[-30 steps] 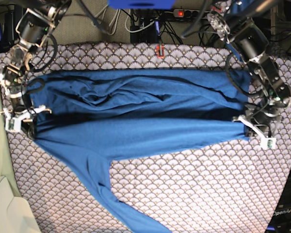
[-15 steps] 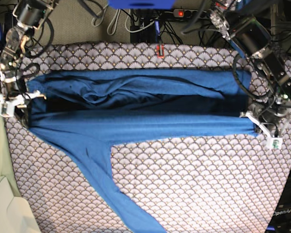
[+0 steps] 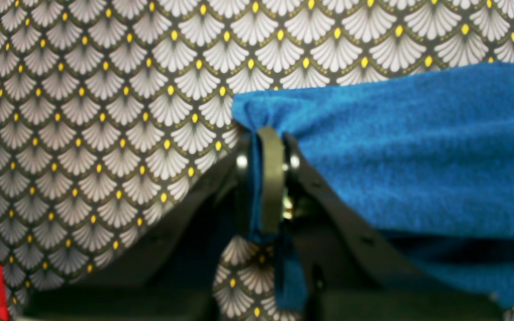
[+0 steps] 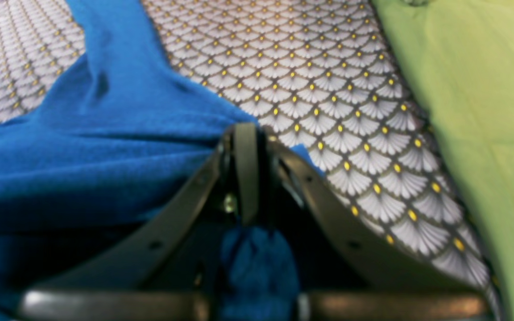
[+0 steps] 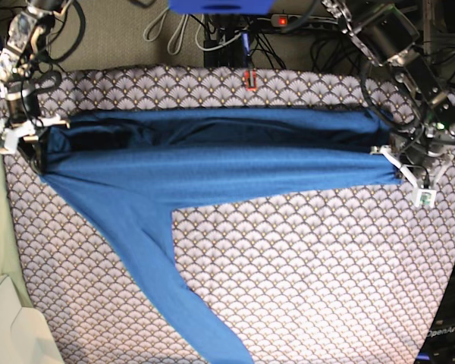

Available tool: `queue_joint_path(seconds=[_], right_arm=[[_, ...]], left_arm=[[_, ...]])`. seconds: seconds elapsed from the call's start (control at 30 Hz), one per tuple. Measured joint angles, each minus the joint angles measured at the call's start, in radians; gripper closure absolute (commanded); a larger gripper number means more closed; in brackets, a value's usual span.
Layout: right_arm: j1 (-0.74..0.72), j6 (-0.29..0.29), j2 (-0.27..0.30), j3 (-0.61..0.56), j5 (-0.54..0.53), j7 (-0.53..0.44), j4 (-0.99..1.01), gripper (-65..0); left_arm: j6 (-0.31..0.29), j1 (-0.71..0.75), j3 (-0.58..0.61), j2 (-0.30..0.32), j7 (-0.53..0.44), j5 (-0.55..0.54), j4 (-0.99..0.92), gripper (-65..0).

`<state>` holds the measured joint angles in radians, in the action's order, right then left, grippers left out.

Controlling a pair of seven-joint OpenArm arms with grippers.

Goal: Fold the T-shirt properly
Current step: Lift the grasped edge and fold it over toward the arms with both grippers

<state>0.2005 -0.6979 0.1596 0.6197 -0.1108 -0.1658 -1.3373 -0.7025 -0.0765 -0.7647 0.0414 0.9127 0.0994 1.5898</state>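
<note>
On the left of the base view, the right gripper (image 5: 19, 136) is closed on one end of the T-shirt (image 5: 212, 163), with blue cloth pinched between its jaws. The shirt lies stretched across the far half of the patterned table cloth (image 5: 311, 273), its front layer lifted and carried toward the back edge, while one long sleeve (image 5: 167, 288) trails to the near side. On the right, the left gripper (image 5: 409, 171) is likewise clamped on the other end. To fold well, I think both arms should travel together at equal height, keep the cloth taut, and lay the carried edge evenly on the far edge before releasing.
</note>
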Motion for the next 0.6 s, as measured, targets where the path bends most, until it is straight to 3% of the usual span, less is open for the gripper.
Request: queue_joint_path(seconds=[0.17, 0.6], right_arm=[[0.05, -0.003, -0.036, 0.0, -0.01, -0.003, -0.049, 0.0], [0.075, -0.004, -0.047, 0.055, -0.01, -0.003, -0.039, 0.0]], left_arm=[[0.0, 0.023, 0.001, 0.0, 0.003, 0.003, 0.0, -0.4], [0.0, 0.029, 0.002, 0.001, -0.001, 0.0, -0.019, -0.4]])
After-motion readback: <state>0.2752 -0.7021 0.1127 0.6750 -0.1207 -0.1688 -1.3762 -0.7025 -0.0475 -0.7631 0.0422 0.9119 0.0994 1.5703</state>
